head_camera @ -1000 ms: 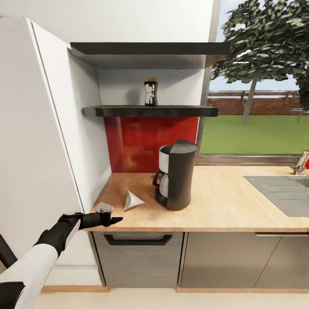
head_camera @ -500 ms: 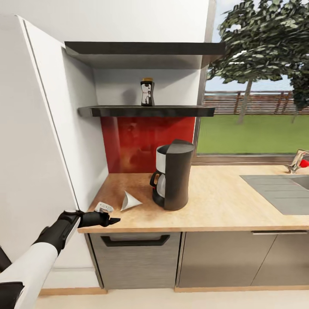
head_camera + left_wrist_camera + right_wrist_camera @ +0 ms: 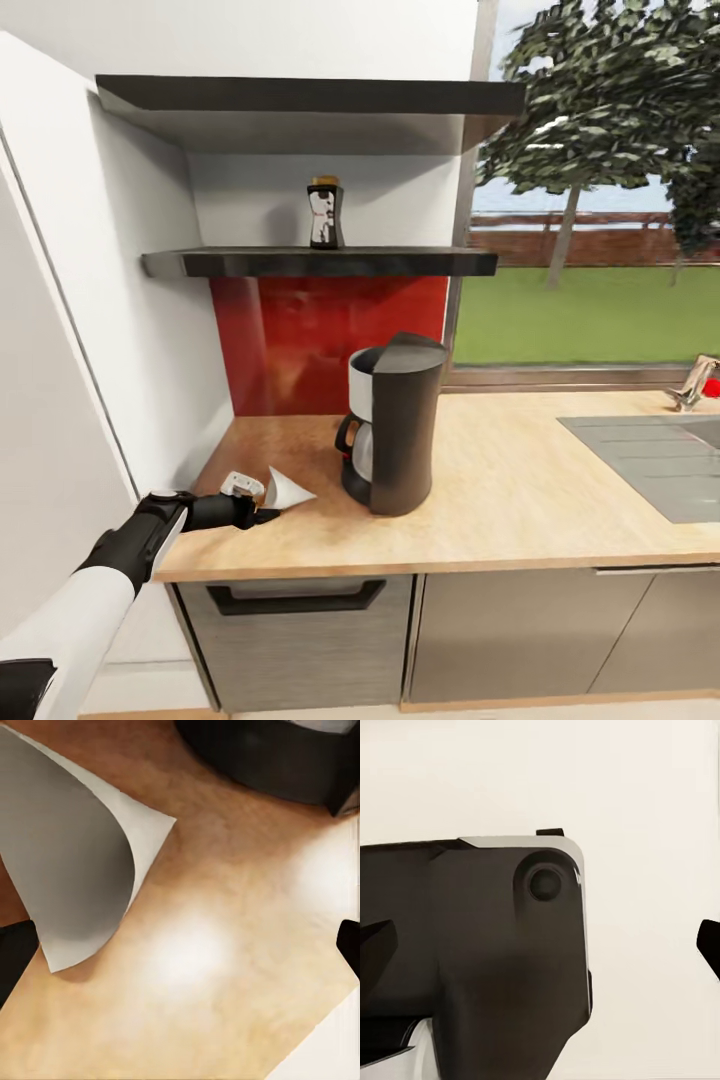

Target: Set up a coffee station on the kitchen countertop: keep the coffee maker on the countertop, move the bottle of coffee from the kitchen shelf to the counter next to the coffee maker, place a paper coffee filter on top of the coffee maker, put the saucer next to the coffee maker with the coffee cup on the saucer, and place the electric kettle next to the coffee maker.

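Head view, left arm: the white-and-black arm is reaching in from the lower left, forearm running almost level, with the left gripper [image 3: 262, 513] hovering over the front left corner of the kitchen countertop [image 3: 520, 500].
Head view, left jaws: the tips are sitting right at the open mouth of the paper coffee filter [image 3: 287, 490]; how far apart they are cannot be told from here.
Head view, filter: it is lying on its side on the worktop, pointed end aiming toward the coffee maker [image 3: 393, 424], near it but apart.
Head view, coffee maker: standing upright on the countertop in front of the red backsplash [image 3: 290, 340], carafe side facing the filter.
Head view, bottle of coffee [image 3: 324, 212]: standing upright on the kitchen shelf [image 3: 320, 262], above and behind the coffee maker (a 2nd dark shelf is hanging higher up).
Head view, surroundings: a steel sink [image 3: 655, 455] is set into the worktop at the right, well apart from the arm; a white wall panel [image 3: 110, 330] is crowding the arm's left side.
Left wrist view: 2 dark fingertips [image 3: 15, 956] are showing wide apart at opposite edges, gripping nothing; the curled white filter [image 3: 75, 870] is lying just beside 1 of them, and the dark base of the coffee maker [image 3: 277, 761] is lying beyond.
Right wrist view: the right gripper [image 3: 540, 945] has its 2 fingertips [image 3: 376, 939] spread wide, empty, aimed at a dark rounded robot part [image 3: 480, 937] against a pale surface.
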Controlling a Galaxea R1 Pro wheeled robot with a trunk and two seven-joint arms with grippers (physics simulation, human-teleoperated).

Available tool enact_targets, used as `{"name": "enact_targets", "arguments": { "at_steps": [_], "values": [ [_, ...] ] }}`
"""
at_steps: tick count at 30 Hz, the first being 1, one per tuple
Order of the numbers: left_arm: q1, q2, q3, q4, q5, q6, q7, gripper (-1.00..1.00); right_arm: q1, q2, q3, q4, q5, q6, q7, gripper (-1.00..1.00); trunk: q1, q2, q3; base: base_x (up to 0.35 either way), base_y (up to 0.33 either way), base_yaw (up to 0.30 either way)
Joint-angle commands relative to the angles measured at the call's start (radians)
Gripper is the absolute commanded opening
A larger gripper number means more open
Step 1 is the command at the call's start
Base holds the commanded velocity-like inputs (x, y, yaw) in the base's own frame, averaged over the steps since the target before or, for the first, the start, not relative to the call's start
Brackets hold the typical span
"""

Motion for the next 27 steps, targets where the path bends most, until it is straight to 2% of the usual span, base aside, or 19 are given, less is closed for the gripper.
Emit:
{"name": "enact_targets", "arguments": {
  "at_steps": [1,16,27],
  "values": [
    [0.0,0.001,0.0,-0.002,-0.002,0.008,-0.004,1.0,-0.001,0.0,-0.006,0.001,-0.002,-0.004,0.001,1.0,0.0,-0.001,0.0,0.02,-0.01,-0.208],
    [0.001,0.003,-0.005,-0.001,-0.003,0.007,-0.004,1.0,-0.001,0.0,-0.006,0.003,-0.002,-0.004,-0.001,1.0,0.0,-0.001,0.0,0.021,-0.001,-0.023],
    [0.002,0.003,-0.003,0.002,-0.003,0.005,-0.004,1.0,-0.001,0.0,-0.006,0.003,-0.001,-0.004,-0.001,1.0,0.0,-0.001,0.0,0.097,0.0,0.0]
  ]
}}
